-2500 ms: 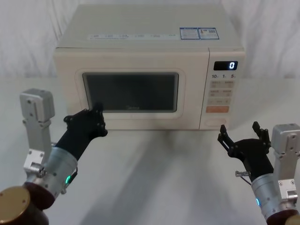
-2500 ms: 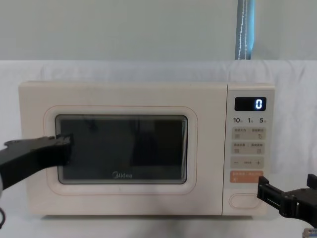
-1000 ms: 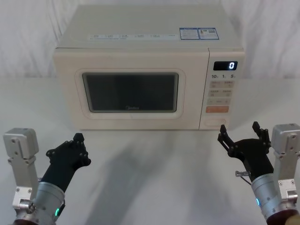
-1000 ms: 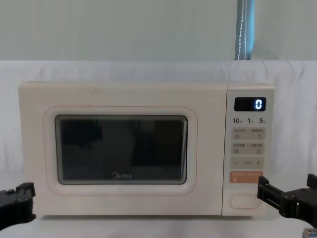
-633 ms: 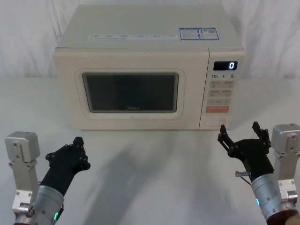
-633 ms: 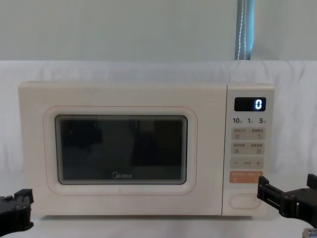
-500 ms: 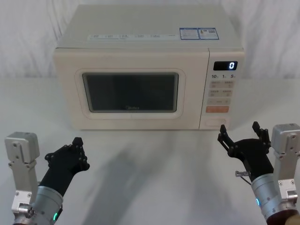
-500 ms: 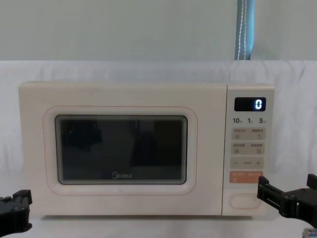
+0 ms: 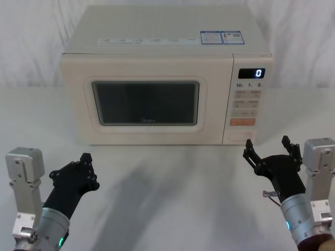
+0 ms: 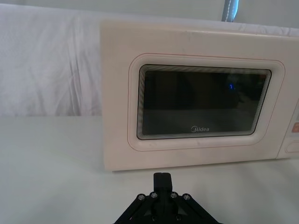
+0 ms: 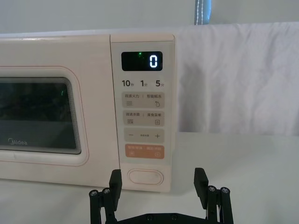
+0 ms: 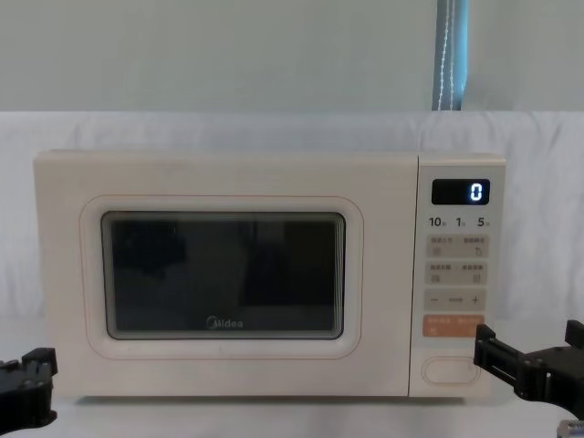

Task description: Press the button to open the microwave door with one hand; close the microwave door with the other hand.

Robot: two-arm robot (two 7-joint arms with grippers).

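Observation:
The cream microwave stands at the back of the white table with the microwave door [image 9: 146, 102] shut flat against the body. The button [image 9: 239, 137] is the wide pill-shaped key at the bottom of the keypad, also seen as the button [image 11: 146, 176] and the button [image 12: 450, 369]. My right gripper [image 9: 266, 146] hovers open just in front of and slightly right of the button, apart from it; its fingers [image 11: 115, 179] straddle the button from this side. My left gripper [image 9: 86, 159] is shut and empty, low at the front left, well short of the door [image 10: 205, 102].
The display [image 9: 252, 73] reads 0. An orange key [image 9: 242, 122] sits just above the button. White cloth covers the table [image 9: 172, 198] and the backdrop. Open table surface lies between both grippers and the microwave front.
Earlier my left gripper touched the door window's lower left corner; it has drawn back and down to the front left. Over the last half second it barely moves. The right arm stays still.

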